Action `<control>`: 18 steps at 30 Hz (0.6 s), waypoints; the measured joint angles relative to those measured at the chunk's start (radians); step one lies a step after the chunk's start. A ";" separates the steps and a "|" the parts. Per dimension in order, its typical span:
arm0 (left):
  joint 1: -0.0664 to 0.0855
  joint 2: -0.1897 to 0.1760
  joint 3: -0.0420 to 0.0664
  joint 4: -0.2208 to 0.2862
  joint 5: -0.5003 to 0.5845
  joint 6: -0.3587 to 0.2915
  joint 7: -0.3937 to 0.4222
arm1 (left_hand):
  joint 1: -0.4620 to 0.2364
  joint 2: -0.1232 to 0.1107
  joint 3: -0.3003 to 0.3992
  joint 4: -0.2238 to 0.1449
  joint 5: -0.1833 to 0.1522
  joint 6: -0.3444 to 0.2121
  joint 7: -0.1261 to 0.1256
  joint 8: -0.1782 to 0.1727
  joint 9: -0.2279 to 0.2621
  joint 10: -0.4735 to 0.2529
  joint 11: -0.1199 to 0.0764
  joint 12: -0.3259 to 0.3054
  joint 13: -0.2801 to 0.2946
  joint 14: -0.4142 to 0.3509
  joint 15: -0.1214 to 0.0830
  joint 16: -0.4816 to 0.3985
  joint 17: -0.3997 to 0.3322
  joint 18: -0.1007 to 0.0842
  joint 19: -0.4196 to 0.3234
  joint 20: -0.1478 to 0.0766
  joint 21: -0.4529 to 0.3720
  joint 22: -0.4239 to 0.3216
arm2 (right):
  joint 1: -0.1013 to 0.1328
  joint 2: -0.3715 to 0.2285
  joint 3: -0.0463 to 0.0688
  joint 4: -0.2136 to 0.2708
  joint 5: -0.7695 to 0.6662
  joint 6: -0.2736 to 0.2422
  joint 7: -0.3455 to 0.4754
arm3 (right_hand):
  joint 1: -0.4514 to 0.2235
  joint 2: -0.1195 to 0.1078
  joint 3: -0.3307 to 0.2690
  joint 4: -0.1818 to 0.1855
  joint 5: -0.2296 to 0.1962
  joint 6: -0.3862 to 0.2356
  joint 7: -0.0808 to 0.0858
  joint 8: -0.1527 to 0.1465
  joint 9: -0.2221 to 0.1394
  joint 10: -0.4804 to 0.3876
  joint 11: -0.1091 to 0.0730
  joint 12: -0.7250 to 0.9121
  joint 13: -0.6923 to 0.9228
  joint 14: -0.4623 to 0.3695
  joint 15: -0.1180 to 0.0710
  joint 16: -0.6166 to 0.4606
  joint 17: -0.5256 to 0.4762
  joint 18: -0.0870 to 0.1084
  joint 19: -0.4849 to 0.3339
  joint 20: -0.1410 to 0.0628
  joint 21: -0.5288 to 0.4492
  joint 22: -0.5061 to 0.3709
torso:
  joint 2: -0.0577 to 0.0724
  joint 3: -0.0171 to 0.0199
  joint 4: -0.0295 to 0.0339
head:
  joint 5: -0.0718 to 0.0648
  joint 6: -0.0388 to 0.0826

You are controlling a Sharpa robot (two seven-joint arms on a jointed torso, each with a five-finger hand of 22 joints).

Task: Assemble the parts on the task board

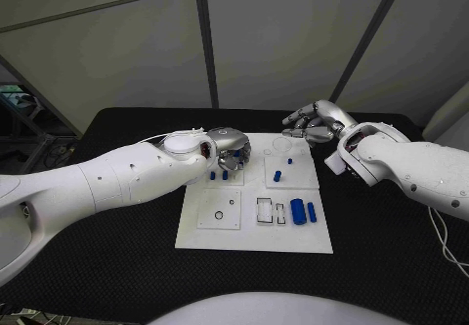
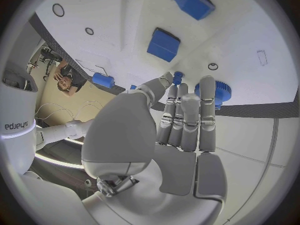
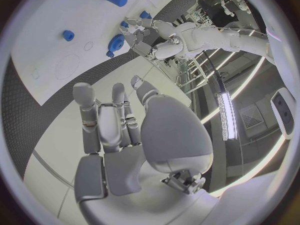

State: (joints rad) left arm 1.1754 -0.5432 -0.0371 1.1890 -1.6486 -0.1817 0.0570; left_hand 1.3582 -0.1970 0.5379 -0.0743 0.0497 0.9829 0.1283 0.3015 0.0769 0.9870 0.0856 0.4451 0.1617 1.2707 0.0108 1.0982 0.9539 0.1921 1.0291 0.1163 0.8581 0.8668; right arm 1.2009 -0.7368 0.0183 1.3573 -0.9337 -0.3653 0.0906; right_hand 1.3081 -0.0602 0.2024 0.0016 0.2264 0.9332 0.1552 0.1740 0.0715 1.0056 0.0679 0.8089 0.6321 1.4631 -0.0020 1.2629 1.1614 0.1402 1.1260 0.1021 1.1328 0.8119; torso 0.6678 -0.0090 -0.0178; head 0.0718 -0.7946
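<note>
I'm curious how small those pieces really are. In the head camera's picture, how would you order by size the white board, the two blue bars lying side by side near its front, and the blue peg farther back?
Largest to smallest:
1. White task board.
2. Wider blue bar.
3. Slimmer blue bar, about as long.
4. Blue peg.

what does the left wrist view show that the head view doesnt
Left wrist view alone: the underside of the left hand, fingers straight and side by side, their tips right by a blue gear at the edge of the board; whether they touch it I cannot tell.

Head view alone: the right hand, holding nothing, above the board's far right corner, and the black table.

Both: the white board, the left hand, and blue parts on the board, such as the two blocks, which the head view shows near the board's left edge.
</note>
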 measured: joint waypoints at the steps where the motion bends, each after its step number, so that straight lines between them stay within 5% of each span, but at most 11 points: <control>1: 0.000 0.001 0.000 -0.002 0.000 0.001 0.000 | 0.000 0.000 0.000 0.000 0.000 0.000 0.000 0.000 0.000 0.000 0.000 0.000 0.000 0.000 0.000 0.000 0.000 0.000 0.000 0.000 0.000 0.000 | 0.000 0.000 0.000 0.000 0.000 0.000 0.000 | 0.000 0.000 0.000 0.000 0.000 0.000 0.000 0.000 0.000 0.000 0.000 0.000 0.000 0.000 0.000 0.000 0.000 0.000 0.000 0.000 0.000 0.000 | 0.000 0.0000 0.0000 | 0.000 0.000; 18: -0.004 0.011 0.001 -0.031 -0.001 0.019 -0.001 | -0.010 -0.001 0.003 -0.003 0.000 0.004 0.004 -0.022 -0.008 0.000 0.000 -0.032 -0.025 0.000 0.000 0.000 -0.020 0.000 0.000 0.000 0.004 0.009 | 0.000 0.002 0.000 0.000 0.000 0.000 0.000 | 0.000 0.000 0.000 0.000 0.000 0.000 0.000 0.000 -0.001 0.000 0.000 0.000 0.000 0.000 0.000 0.000 0.000 0.000 0.000 0.000 0.000 0.000 | -0.001 -0.0006 0.0002 | -0.004 -0.004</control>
State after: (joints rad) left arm 1.1716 -0.5319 -0.0361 1.1576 -1.6498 -0.1627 0.0562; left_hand 1.3485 -0.1985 0.5406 -0.0771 0.0497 0.9865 0.1320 0.2797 0.0691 0.9870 0.0856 0.4135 0.1367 1.2707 0.0108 1.0982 0.9342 0.1920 1.0291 0.1163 0.8619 0.8760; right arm 1.2009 -0.7348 0.0183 1.3570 -0.9338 -0.3650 0.0906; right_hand 1.3080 -0.0602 0.2024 0.0015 0.2264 0.9332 0.1552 0.1739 0.0708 1.0057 0.0679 0.8089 0.6323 1.4631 -0.0019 1.2629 1.1616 0.1401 1.1260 0.1021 1.1328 0.8120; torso 0.6671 -0.0096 -0.0176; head 0.0682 -0.7985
